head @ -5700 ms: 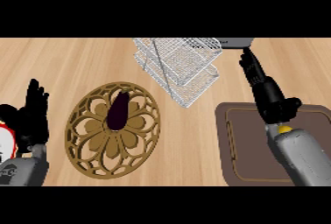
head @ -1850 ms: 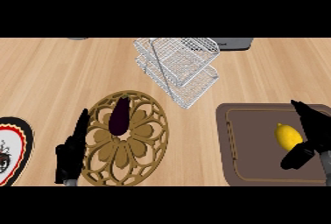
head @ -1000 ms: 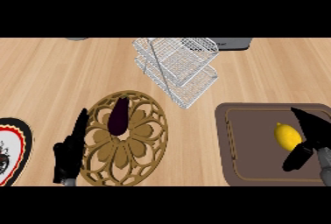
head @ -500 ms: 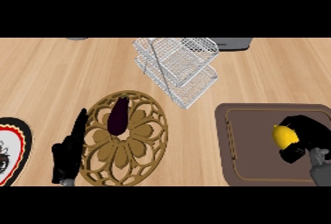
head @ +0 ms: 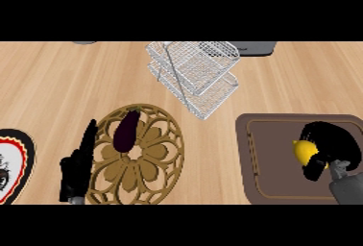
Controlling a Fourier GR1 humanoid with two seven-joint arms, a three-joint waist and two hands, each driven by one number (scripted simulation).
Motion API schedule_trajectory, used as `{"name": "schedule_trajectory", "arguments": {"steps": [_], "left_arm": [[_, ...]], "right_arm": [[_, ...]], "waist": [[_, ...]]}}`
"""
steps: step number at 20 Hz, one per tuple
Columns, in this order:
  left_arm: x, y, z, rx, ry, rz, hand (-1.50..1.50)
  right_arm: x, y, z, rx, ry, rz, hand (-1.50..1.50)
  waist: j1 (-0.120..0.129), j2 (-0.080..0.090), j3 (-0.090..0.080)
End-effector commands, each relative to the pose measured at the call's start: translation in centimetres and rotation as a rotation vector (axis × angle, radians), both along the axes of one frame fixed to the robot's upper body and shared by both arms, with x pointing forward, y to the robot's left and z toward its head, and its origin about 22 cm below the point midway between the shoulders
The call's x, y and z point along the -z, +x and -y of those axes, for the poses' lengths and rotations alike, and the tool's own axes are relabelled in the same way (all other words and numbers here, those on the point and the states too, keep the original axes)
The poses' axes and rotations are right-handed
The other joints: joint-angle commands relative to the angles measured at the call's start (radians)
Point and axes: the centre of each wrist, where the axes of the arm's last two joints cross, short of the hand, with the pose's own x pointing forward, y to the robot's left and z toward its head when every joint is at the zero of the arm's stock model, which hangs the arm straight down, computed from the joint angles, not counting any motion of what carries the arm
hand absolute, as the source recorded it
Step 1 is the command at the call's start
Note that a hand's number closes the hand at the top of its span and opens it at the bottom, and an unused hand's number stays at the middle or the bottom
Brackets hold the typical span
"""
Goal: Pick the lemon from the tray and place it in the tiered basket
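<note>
Right hand (head: 327, 150), spread above the lemon (head: 303, 152) a moment ago, now curls round it on the tray (head: 269, 158). Lifting toward the basket (head: 199, 72) comes next. Left hand (head: 77, 166) rests released.

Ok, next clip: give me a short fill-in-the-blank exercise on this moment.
1. The right robot hand is curled round the ____.
2. The lemon is still over the brown ____.
3. The purple eggplant lies on the round ____ trivet.
4. The left robot hand is ____, holding nothing.

Missing words: lemon; tray; wooden; open
</note>
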Motion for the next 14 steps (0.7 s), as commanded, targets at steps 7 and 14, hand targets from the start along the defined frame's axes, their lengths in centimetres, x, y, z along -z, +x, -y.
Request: {"name": "schedule_trajectory", "arguments": {"steps": [7, 14], "left_arm": [[1.7, -1.0, -0.6, -0.022, -0.028, -0.103, 0.00], [1.7, -1.3, -0.7, -0.023, -0.019, -0.114, 0.00]], "right_arm": [[-1.5, -2.7, -19.2, 0.253, 0.221, 0.171, 1.50], [-9.6, -3.8, -20.9, 0.322, 0.380, 0.533, 1.50]], "waist": [[-0.005, 0.007, -0.005], [-0.022, -0.002, -0.006]]}}
